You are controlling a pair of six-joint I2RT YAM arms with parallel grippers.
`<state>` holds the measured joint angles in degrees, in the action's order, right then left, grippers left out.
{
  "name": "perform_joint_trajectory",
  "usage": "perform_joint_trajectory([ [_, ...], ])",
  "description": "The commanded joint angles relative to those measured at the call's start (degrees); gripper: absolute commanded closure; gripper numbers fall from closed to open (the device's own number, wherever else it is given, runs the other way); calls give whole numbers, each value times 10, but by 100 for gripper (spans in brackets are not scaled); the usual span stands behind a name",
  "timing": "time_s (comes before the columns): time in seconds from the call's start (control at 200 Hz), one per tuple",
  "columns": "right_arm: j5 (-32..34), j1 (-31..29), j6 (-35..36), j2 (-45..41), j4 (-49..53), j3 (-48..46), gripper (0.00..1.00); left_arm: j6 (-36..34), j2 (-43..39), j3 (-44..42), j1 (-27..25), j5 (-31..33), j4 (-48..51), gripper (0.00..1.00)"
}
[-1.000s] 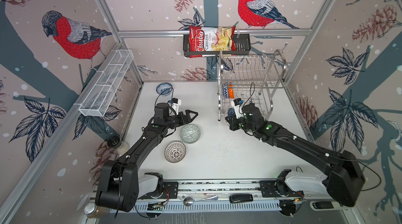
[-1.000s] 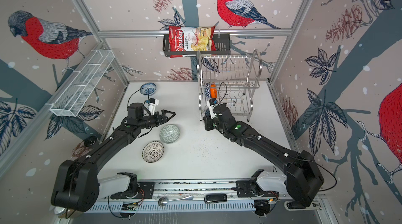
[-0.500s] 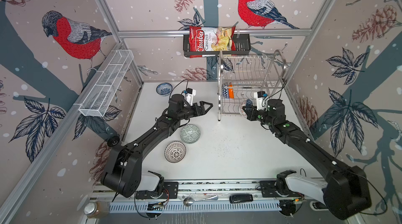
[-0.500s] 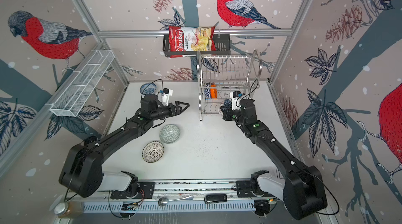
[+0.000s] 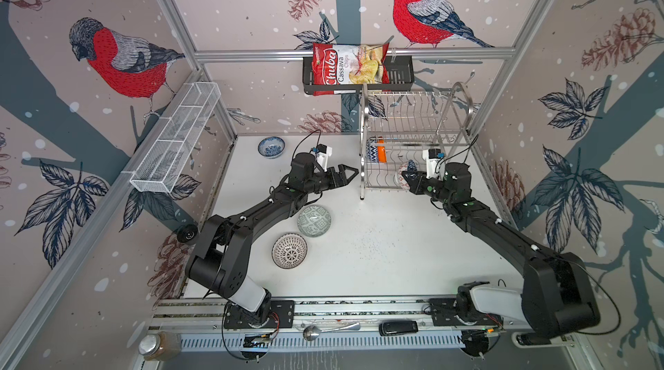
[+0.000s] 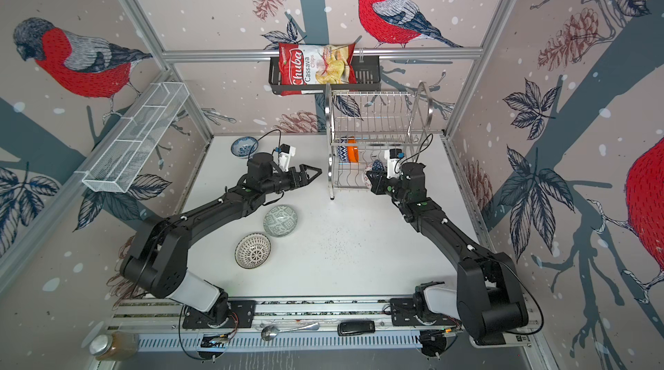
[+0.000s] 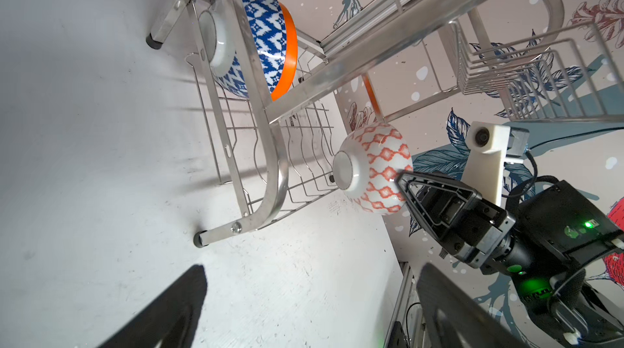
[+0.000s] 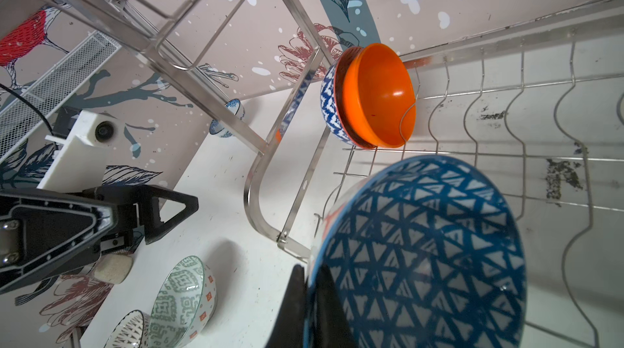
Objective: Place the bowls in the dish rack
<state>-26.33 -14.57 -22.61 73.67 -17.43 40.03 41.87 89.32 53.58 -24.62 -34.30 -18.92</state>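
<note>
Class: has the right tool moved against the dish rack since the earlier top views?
Yes. Holding the blue triangle-patterned bowl, the right tool moved rightward from the front left leg of the dish rack, along its lower shelf.

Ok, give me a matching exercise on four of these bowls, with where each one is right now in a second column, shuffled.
Things
1. orange bowl
2. triangle-patterned bowl
3. grey-green bowl
4. blue-floral bowl

Places
A. on the table beside the dotted bowl
B. gripped by the right pincer
C. alone at the far end of the table
D. nested in a blue-and-white patterned bowl, on edge on the lower shelf of the dish rack

Pairs: 1-D, 2-B, 3-A, 4-C
</note>
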Motion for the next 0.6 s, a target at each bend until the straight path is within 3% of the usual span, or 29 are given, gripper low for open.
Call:
perform_joint_trajectory([
  [0.0,-24,4,-8,7,-81,-4,99,-10,5,0,0,1,-31,2],
  [0.595,-58,15,-56,76,-174,-11,99,-9,-3,-13,-1,20,-37,2],
])
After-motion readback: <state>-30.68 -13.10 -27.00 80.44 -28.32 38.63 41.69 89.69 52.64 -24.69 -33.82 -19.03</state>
